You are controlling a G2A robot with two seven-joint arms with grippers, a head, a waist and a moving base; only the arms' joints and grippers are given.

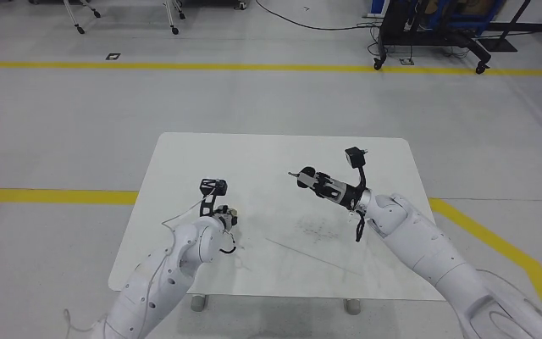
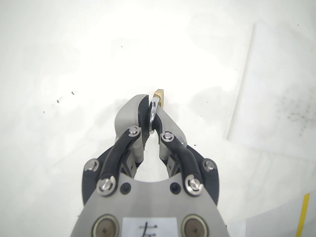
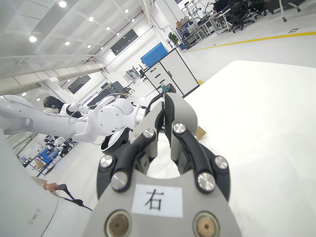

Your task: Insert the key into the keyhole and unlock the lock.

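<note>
My left gripper [image 2: 150, 101] is shut on the silver shackle [image 2: 152, 114] of a small padlock. The padlock's brass body [image 2: 160, 96] sticks out past the fingertips, just above the white table [image 2: 98, 50]. From above, this gripper [image 1: 227, 213] is near the table's front left. My right gripper [image 1: 299, 176] hovers mid-table, pointing toward the left arm. Its pads are pressed together on a thin metal key [image 3: 163, 99] that pokes out as a sliver [image 1: 291, 174]. A small tan block [image 3: 201, 131] peeks out beside a right finger; I cannot tell what it is.
The white table [image 1: 279, 152] carries faint dark scuffs [image 1: 318, 229] in front of the right arm. Its edges are close to the left arm's elbow. A sheet-like lighter patch [image 2: 276, 87] lies on the table to one side of the left gripper.
</note>
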